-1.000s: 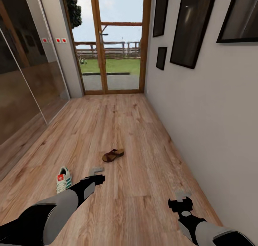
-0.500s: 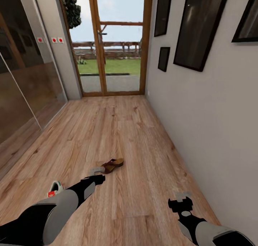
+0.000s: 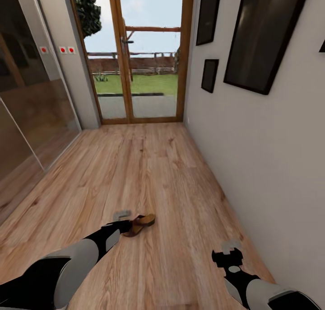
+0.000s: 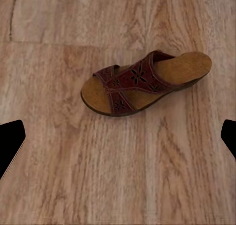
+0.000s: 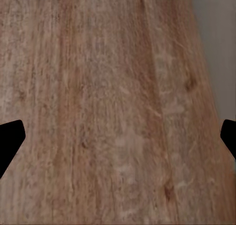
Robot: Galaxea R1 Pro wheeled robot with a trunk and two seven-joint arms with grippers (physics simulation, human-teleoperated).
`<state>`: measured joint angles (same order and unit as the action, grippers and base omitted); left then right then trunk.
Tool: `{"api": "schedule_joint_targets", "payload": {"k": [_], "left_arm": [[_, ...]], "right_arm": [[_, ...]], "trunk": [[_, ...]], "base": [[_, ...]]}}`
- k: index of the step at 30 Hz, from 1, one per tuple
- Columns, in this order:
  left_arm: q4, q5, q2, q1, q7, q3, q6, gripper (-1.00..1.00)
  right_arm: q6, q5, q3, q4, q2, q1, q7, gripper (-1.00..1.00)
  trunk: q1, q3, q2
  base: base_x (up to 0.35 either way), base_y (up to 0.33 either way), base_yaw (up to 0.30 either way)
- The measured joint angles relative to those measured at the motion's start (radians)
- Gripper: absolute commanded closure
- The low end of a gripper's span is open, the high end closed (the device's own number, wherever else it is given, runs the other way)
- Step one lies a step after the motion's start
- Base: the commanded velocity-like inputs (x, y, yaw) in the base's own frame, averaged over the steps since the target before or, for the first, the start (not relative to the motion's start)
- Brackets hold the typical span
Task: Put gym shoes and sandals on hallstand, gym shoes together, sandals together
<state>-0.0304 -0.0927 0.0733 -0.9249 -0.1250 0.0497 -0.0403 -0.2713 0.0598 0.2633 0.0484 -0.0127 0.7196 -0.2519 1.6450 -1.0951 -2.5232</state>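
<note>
Robot advanced; one sandal (image 4: 146, 82) under spread left gripper (image 3: 122, 216); right gripper (image 3: 230, 248) spread.

One sandal (image 3: 141, 223) lies on the corridor floor (image 3: 158, 174). The left gripper (image 3: 123, 216) is just beside the sandal, maybe above its near end. The glass door (image 3: 144, 61) stands far behind the sandal.

Bare floor (image 4: 118, 176) around sandal (image 4: 142, 82)

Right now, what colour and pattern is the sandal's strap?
Dark reddish-brown with cut-out flower shapes, seen best in the left wrist view: sandal.
</note>
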Motion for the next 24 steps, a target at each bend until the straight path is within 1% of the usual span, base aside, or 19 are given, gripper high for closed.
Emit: {"api": "schedule_joint_targets", "payload": {"k": [19, 24], "left_arm": [[0.000, 0.000, 0.000, 0.000, 0.000, 0.000, 0.000, -1.00], [0.000, 0.000, 0.000, 0.000, 0.000, 0.000, 0.000, -1.00]], "right_arm": [[0.000, 0.000, 0.000, 0.000, 0.000, 0.000, 0.000, -1.00], [0.000, 0.000, 0.000, 0.000, 0.000, 0.000, 0.000, -1.00]], "trunk": [[0.000, 0.000, 0.000], [0.000, 0.000, 0.000]], "base": [[0.347, 0.000, 0.000], [0.212, 0.000, 0.000]]}}
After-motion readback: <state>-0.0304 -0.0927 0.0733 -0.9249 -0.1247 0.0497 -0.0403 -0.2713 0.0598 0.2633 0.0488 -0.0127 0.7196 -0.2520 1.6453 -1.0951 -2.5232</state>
